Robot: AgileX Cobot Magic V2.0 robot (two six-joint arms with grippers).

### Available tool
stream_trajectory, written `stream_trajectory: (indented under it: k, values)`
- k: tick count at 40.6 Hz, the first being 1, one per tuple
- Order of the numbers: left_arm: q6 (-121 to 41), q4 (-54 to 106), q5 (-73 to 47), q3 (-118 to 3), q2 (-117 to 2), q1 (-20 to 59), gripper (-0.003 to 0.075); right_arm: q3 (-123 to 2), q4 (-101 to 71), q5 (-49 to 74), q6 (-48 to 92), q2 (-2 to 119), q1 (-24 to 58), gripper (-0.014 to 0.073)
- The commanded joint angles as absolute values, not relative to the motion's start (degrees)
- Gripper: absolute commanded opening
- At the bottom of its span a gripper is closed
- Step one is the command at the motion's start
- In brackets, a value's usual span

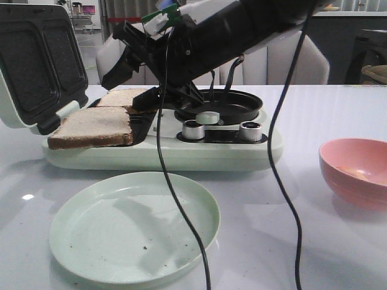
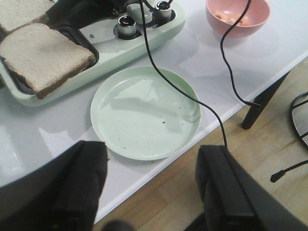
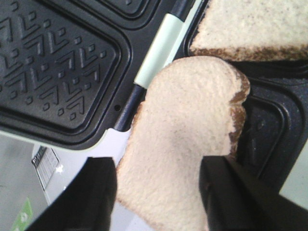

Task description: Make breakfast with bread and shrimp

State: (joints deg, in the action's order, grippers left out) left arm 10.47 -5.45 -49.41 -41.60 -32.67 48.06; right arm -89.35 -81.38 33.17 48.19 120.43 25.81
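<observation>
Two slices of bread lie on the open sandwich maker's dark plates: the near slice (image 1: 91,127) (image 2: 43,55) (image 3: 187,139) overhangs the front corner, and the far slice (image 1: 124,96) (image 3: 255,24) sits behind it. My right gripper (image 1: 144,101) (image 3: 159,166) reaches in from the right and stands open astride the near slice. Whether its fingers touch the bread does not show. Small orange shrimp (image 2: 231,18) (image 1: 357,173) lie in the pink bowl. The left gripper (image 2: 151,151) is open and holds nothing, above the table's front edge beside the green plate.
The pale green sandwich maker (image 1: 181,154) has its lid (image 1: 36,66) raised at the left and a small black pan (image 1: 224,106) with two knobs on its right half. A green plate (image 1: 134,226) (image 2: 144,113) lies in front of it. The pink bowl (image 1: 344,187) (image 2: 236,30) stands at the right. Black cables (image 1: 181,205) hang across the front view.
</observation>
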Motion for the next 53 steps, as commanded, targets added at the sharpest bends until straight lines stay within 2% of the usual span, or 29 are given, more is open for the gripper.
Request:
stream_trajectory:
  k: [1, 10, 18, 27, 38, 53]
  values:
    - [10.9, -5.3, -45.5, -43.1, -32.7, 48.5, 0.0455, -91.4, -80.2, 34.0, 48.3, 112.8, 25.8, 0.0425]
    - [10.9, -5.3, -45.5, -43.1, -32.7, 48.5, 0.0455, -91.4, -64.9, 35.4, 40.4, 103.1, 25.8, 0.0424]
    - [10.9, -5.3, -45.5, -43.1, -32.7, 48.5, 0.0455, -90.3, -37.0, 41.5, 22.5, 92.3, 25.9, 0.0424]
    - [10.9, -5.3, -45.5, -43.1, -32.7, 48.5, 0.0455, -77.0, -16.6, 42.4, 12.1, 76.6, 25.9, 0.0424]
    - [10.9, -5.3, -45.5, -43.1, -32.7, 48.5, 0.0455, -58.1, -5.4, 43.8, 3.3, 56.6, 25.9, 0.0424]
    - [10.9, -5.3, -45.5, -43.1, -32.7, 48.5, 0.0455, -39.5, -4.1, 49.4, 1.2, 30.6, 25.7, 0.0424]
